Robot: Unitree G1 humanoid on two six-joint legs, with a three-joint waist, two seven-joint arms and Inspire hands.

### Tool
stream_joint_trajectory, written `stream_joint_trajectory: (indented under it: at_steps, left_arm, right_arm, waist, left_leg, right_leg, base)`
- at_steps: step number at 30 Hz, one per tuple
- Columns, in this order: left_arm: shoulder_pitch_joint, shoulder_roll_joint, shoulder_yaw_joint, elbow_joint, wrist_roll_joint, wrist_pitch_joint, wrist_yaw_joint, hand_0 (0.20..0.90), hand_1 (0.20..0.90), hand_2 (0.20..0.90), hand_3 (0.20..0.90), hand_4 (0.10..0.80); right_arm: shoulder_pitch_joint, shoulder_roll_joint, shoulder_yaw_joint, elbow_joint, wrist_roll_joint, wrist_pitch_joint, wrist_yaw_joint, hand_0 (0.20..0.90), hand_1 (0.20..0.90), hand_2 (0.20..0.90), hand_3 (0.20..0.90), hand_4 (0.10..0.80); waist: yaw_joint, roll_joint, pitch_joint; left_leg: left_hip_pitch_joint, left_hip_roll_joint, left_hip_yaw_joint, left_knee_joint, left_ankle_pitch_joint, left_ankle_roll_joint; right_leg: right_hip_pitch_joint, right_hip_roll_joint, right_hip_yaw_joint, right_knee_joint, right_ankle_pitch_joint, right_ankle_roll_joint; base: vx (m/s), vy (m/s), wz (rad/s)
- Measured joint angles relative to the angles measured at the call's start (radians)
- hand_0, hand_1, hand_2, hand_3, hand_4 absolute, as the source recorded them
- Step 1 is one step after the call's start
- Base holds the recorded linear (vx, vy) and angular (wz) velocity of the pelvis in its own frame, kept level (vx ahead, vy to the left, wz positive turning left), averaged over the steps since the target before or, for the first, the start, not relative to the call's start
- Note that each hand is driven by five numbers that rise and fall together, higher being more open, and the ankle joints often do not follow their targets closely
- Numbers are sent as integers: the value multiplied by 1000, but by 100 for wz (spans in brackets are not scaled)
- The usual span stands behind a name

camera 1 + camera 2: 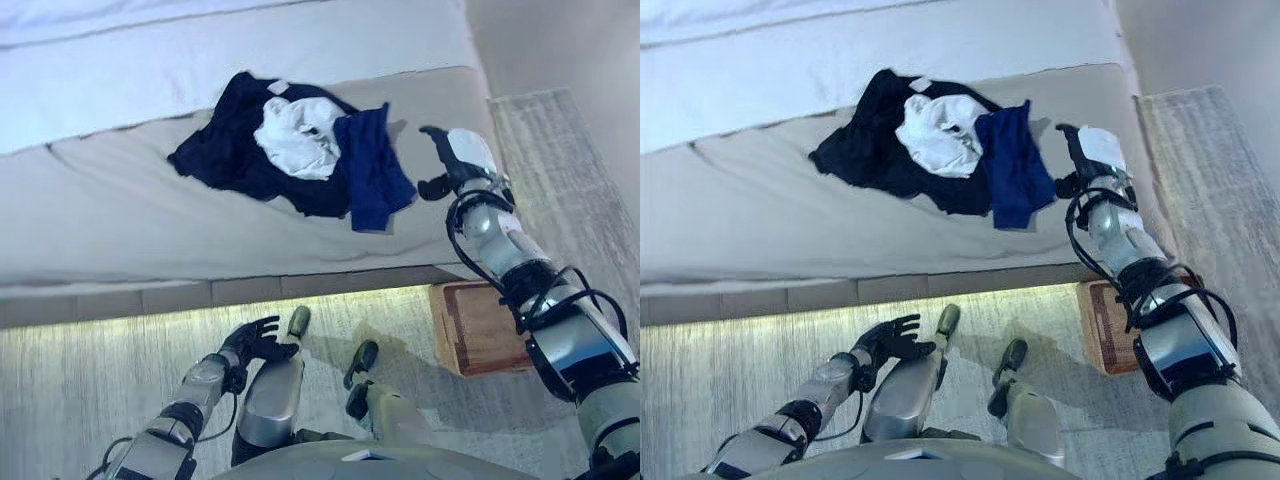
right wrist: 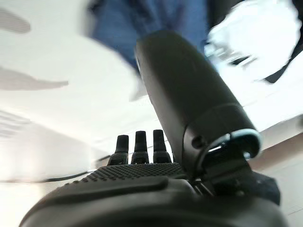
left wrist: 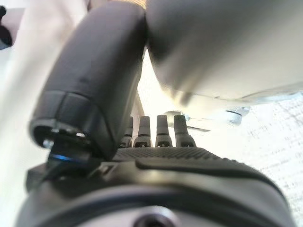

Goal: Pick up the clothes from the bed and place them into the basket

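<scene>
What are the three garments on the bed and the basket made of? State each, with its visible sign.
Black garment: soft matte fabric, limp folds.
White garment: thin cloth, probably cotton, crumpled creases.
Blue garment: matte fabric, drapes flat.
Basket: seemingly woven wicker, brown ribbed texture; partly hidden by the arm.

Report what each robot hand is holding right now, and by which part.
Nothing is held. The right robot hand hovers open over the bed, just beside the blue garment in the clothes pile. The left robot hand hangs open low by the floor.

Both eye views look down on the bed (image 1: 120,210); each wrist view hugs its own hand.
</scene>
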Motion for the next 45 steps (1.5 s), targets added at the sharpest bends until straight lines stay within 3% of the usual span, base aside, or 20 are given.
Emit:
stream_joint_trajectory:
  at_steps: [6, 7, 13, 19, 24, 25, 30, 35, 39, 45]
  left_arm:
    - [-42, 9, -11, -29, -42, -3, 15, 900, 900, 900, 900, 800]
    - [-44, 9, -13, -37, -57, -5, 14, 900, 900, 900, 900, 800]
    - [-55, 37, -22, -50, -93, -25, 18, 900, 900, 900, 900, 800]
    - [7, 91, -48, 9, -96, -24, 17, 900, 900, 900, 900, 800]
    - [34, 91, -48, 7, -97, -30, 15, 900, 900, 900, 900, 800]
    - [34, 91, -48, 3, -98, -33, 15, 900, 900, 900, 900, 800]
    - [34, 87, -48, -32, -98, -49, 6, 900, 900, 900, 900, 800]
    - [34, 92, -46, -40, -97, -45, 8, 900, 900, 900, 900, 800]
    - [34, 98, -44, -41, -97, -45, 17, 900, 900, 900, 900, 800]
    - [38, 118, -35, -38, -82, -30, 20, 900, 900, 900, 900, 800]
  right_arm:
    - [-129, 40, 61, 9, -39, 53, -4, 900, 900, 900, 900, 800]
    - [-152, 51, 77, 37, -39, 79, -11, 900, 900, 900, 900, 800]
    - [-252, 89, 93, 186, -34, 130, -76, 900, 900, 900, 900, 800]
    - [-327, 110, 96, 227, -37, 152, -108, 900, 900, 900, 900, 800]
    - [-363, 110, 105, 273, -46, 202, -86, 900, 900, 900, 900, 800]
    - [-371, 110, 109, 288, -45, 215, -70, 300, 300, 300, 200, 100]
    - [-405, 111, 158, 345, -33, 274, 33, 300, 300, 300, 200, 100]
    - [-421, 105, 172, 315, 6, 279, 66, 300, 300, 300, 200, 100]
    - [-432, 88, 172, 240, 15, 281, 49, 300, 300, 300, 200, 100]
    - [-486, -51, 169, 139, 91, 276, -111, 300, 300, 300, 200, 100]
  waist:
    - [41, -11, 38]
    - [56, -12, 41]
    - [127, -16, 60]
    - [143, -14, 72]
    - [170, -8, 76]
    - [171, -8, 76]
    - [188, -8, 76]
    - [188, -12, 78]
    - [186, -14, 79]
    - [179, -33, 76]
  left_leg:
    - [-110, -49, -42, 84, -7, -3]
    - [-128, -57, -56, 96, -28, -15]
    - [-205, -85, -96, 145, -28, -11]
    - [-242, -107, -118, 171, -32, -6]
    - [-257, -119, -143, 172, -29, -10]
    - [-265, -120, -147, 173, -28, -11]
    - [-277, -117, -159, 171, -22, -19]
    - [-252, -103, -141, 170, -22, -21]
    - [-204, -85, -127, 163, -27, -22]
    - [-119, -53, -110, 136, -39, -10]
  right_leg:
    - [-97, -54, -14, 116, -35, 13]
    - [-110, -62, -19, 126, -42, 22]
    - [-167, -81, -19, 185, -65, 38]
    - [-195, -102, -42, 227, -78, 47]
    - [-205, -114, -65, 238, -90, 54]
    - [-209, -114, -69, 241, -92, 53]
    - [-218, -114, -86, 234, -92, 53]
    - [-182, -104, -91, 200, -91, 54]
    - [-125, -87, -92, 165, -85, 46]
    - [-43, -54, -81, 115, -68, 30]
  base:
    - [-10, 55, 29]
    - [9, -19, 30]
    - [-43, 25, 28]
    - [-8, 64, 15]
    - [-7, 10, 14]
    - [4, -34, 20]
    - [12, -28, 6]
    - [37, -66, -8]
    - [39, -67, -14]
    - [53, -82, -10]
